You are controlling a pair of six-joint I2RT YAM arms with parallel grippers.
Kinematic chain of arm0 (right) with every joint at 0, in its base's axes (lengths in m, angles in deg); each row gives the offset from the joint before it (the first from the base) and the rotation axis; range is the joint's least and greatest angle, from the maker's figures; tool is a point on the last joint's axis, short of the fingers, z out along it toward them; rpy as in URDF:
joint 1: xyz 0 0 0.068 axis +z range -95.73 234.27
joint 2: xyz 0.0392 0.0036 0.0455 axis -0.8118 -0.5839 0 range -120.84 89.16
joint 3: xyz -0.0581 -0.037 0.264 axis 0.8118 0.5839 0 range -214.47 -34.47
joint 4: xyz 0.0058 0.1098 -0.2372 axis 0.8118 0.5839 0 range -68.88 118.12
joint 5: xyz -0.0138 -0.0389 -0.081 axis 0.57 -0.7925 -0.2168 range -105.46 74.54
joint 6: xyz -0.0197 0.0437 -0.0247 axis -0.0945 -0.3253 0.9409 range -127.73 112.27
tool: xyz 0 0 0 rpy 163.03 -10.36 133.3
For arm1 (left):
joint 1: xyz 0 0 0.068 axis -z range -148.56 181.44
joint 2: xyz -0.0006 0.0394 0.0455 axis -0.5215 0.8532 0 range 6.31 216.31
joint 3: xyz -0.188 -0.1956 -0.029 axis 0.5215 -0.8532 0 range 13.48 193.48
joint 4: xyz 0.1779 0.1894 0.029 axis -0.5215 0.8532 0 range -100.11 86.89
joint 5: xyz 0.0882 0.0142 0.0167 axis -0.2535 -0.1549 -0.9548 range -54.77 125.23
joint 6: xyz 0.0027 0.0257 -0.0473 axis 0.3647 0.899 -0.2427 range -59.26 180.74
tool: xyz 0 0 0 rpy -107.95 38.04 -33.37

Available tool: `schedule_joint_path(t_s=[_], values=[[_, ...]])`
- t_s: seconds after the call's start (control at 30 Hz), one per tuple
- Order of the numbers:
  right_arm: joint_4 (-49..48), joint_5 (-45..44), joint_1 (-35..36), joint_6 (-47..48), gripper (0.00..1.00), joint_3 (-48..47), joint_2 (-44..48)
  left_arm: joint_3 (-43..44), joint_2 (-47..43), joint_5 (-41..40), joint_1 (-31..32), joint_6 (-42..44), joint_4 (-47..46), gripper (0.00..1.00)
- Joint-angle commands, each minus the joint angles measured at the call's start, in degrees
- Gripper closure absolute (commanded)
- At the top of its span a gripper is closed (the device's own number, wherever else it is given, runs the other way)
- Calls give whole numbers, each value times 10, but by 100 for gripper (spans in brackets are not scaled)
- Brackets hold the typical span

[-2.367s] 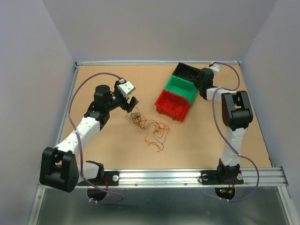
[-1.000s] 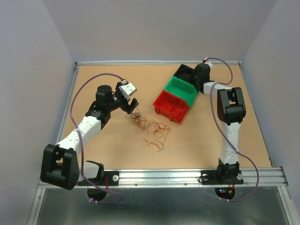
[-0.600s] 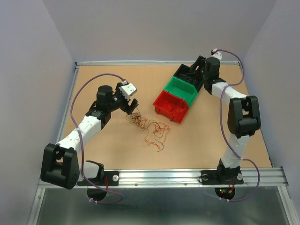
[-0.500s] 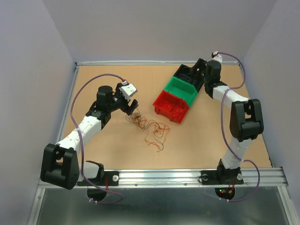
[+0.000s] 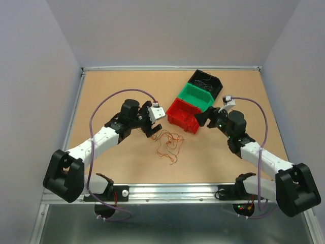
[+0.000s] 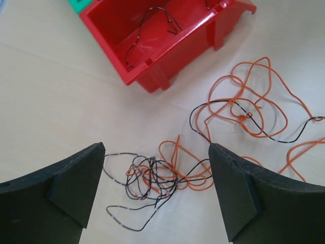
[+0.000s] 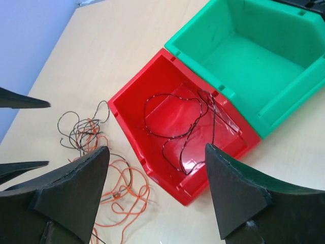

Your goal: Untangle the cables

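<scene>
Top view: cables (image 5: pixel 167 142) lay tangled on the table between both arms, just beside red bin (image 5: pixel 179 120).
Left wrist: left gripper (image 6: pixel 157 152) spread wide over dark knot (image 6: pixel 152 178).
Right wrist: right gripper (image 7: pixel 156 148) spread, empty, above the red bin holding one dark wire (image 7: pixel 175 122).
Risk: pinching the knot could catch several strands and tighten it.

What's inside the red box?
One thin, dark, curly cable lies loose on the floor of the red bin; nothing else shows there. From the left wrist view, the bin's near wall covers part of the floor.
</scene>
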Motion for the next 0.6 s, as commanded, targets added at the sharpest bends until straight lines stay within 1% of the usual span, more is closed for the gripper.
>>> schedule_joint_path(t_s=[0.0,0.03,0.17,0.3,0.33,0.37,0.47,0.57], values=[[-60,11,6,2,20,59,46,20,45,-55,30,31,3,7],[-58,0,5,0,20,69,66,24,62,-57,34,30,3,9],[-50,-11,7,1,20,80,98,36,94,-66,42,24,6,10],[-49,-13,6,0,20,85,105,47,114,-66,63,25,13,14],[-49,-14,6,-1,20,86,106,48,122,-65,65,26,16,22],[-48,-16,6,0,20,85,107,51,127,-66,68,25,18,25],[-48,-22,7,0,20,89,109,65,147,-53,73,24,35,30],[-48,-26,6,2,20,89,110,73,153,-56,74,24,39,30]])
